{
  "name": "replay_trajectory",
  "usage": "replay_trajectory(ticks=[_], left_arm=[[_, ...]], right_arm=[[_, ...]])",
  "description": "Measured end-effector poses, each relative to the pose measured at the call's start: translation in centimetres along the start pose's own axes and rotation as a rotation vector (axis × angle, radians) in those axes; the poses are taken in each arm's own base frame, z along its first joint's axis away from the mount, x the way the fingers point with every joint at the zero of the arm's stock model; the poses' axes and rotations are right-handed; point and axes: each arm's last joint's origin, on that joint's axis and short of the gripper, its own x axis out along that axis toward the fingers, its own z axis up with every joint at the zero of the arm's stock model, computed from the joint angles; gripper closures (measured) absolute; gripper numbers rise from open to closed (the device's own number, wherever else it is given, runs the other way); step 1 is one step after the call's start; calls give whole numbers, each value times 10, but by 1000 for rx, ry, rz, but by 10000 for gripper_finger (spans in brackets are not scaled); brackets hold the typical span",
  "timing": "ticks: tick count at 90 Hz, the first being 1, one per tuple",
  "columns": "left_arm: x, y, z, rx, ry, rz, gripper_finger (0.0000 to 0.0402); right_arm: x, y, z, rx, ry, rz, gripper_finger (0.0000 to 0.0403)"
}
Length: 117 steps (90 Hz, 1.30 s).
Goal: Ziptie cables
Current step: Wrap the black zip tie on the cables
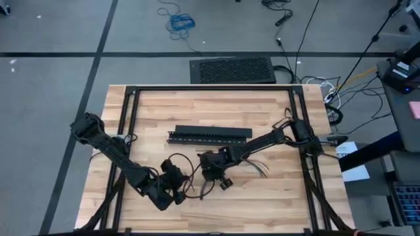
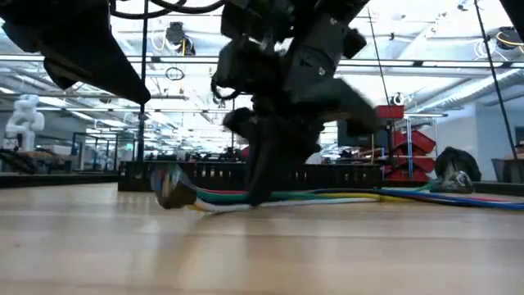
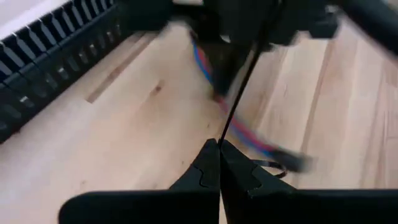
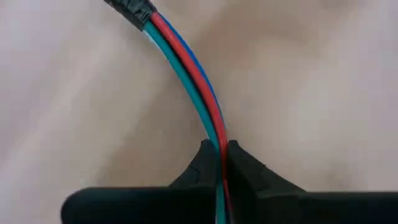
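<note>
Right gripper (image 4: 221,154) around cables (image 4: 186,68)

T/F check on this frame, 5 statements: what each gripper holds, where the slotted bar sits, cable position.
1. The right gripper is shut on the cables. True.
2. The left gripper is wide open and holds nothing. False: its fingers are shut on a thin dark ziptie that runs up from them.
3. The black slotted bar lies on the table, beyond both grippers. True.
4. The cables are lifted clear of the table along their whole length. False: in the low view they lie along the tabletop.
5. Both grippers are parked at opposite table edges. False: they work close together near the table's middle front.
</note>
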Motion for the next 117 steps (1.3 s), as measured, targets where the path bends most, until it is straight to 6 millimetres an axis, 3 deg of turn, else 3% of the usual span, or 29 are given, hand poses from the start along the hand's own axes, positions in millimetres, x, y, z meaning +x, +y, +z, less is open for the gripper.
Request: replay_trajectory(ticks=[7,13,36,65,102,117], left_arm=[[-1,0,0,5,-31,14,402],[-3,-1,0,7,-64,30,402],[4,6,1,29,-68,95,402],[6,10,-4,65,9,106,402],[16,17,8,40,-55,165,402],[22,9,22,63,-126,99,402]], right_arm=[[-13,-1,2,29,48,-220,400],[-18,2,4,38,59,-307,400],[-21,19,10,18,50,-346,401],[-23,9,4,15,113,-419,401],[-24,22,21,6,-52,-332,401],[-25,25,26,4,-102,-320,401]])
